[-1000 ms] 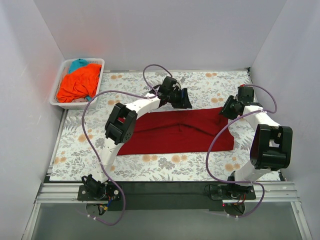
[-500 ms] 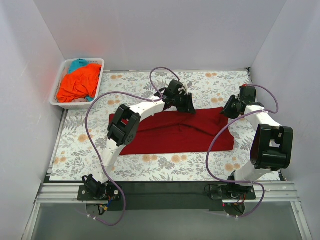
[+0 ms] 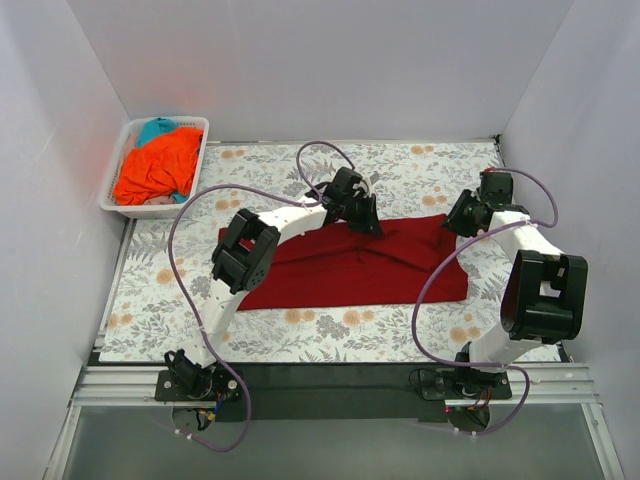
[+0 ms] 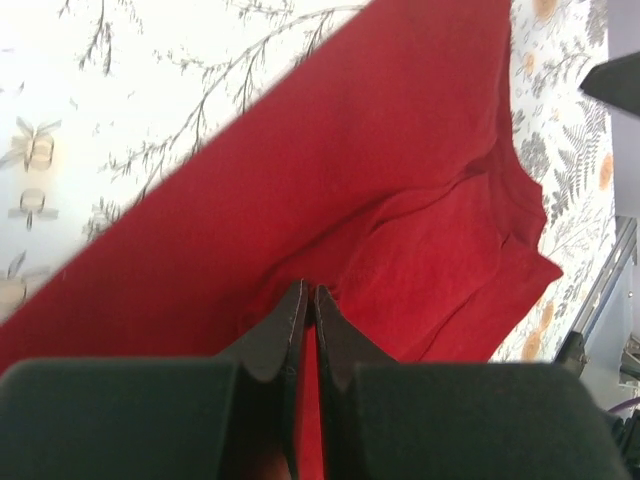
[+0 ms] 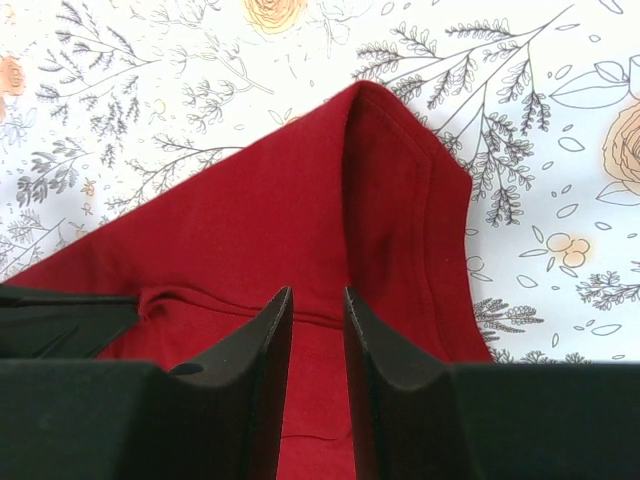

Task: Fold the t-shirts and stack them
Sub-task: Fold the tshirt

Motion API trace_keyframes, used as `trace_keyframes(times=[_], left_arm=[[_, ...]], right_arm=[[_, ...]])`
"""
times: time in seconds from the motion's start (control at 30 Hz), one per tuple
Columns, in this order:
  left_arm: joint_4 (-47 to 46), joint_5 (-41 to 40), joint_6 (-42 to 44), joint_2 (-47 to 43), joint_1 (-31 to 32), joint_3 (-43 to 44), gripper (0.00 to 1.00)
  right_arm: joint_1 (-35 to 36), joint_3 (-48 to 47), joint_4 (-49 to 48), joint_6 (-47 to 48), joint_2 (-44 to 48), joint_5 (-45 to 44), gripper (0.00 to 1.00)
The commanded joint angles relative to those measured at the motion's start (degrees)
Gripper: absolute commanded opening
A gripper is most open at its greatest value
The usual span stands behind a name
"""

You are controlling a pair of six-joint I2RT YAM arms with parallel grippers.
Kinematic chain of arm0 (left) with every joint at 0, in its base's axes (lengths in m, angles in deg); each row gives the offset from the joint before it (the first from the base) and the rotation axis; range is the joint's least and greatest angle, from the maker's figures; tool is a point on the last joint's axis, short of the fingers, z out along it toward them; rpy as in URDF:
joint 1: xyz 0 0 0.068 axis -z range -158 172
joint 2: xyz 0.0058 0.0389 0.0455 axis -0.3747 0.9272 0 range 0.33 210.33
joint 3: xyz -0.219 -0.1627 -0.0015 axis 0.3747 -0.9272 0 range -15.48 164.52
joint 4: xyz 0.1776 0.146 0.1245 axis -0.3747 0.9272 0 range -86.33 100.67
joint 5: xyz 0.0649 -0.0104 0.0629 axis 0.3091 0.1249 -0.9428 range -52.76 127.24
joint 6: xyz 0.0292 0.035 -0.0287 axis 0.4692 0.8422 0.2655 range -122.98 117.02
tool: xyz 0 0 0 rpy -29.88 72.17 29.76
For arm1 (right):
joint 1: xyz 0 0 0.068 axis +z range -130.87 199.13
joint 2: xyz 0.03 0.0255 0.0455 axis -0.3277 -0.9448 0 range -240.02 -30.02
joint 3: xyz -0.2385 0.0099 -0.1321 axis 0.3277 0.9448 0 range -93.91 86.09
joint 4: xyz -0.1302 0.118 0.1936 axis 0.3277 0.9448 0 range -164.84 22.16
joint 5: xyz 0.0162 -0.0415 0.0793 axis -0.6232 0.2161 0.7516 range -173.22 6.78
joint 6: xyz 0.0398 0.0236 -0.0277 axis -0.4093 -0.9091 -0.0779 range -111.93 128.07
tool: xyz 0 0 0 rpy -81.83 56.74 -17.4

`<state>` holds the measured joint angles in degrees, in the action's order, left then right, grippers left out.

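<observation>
The dark red t-shirt (image 3: 350, 265) lies folded into a long band across the middle of the floral tablecloth (image 3: 300, 335). My left gripper (image 3: 365, 218) is at its far edge near the middle, fingers pressed together on a pinch of the red cloth (image 4: 400, 150), with creases running from the tips (image 4: 308, 290). My right gripper (image 3: 455, 222) hovers over the shirt's far right corner (image 5: 390, 150), jaws slightly apart and empty (image 5: 315, 292). The orange t-shirt (image 3: 155, 165) and the teal one (image 3: 155, 128) lie in the basket.
The white slotted basket (image 3: 200, 125) stands at the far left corner of the table. White walls enclose the table on the left, back and right. Purple cables loop over both arms.
My left gripper moved toward the front onto the shirt's far edge, then closed. The shirt's left end now shows past the arm. My right gripper barely shifted.
</observation>
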<state>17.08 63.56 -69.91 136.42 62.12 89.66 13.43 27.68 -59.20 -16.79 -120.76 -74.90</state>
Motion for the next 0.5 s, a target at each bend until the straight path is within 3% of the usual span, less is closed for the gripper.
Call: trace_keyframes(times=[0.0, 0.47], left_arm=[[0.3, -1.71, 1.89, -10.39, 0.49, -2.83, 0.0], [0.56, 0.57, 5.94, -19.36, 1.89, -16.63, 0.0]], right_arm=[[-0.46, -1.44, -1.05, 0.43, 3.29, 1.17, 0.33], [-0.46, 3.39, -0.87, 0.96, 6.45, 2.32, 0.31]])
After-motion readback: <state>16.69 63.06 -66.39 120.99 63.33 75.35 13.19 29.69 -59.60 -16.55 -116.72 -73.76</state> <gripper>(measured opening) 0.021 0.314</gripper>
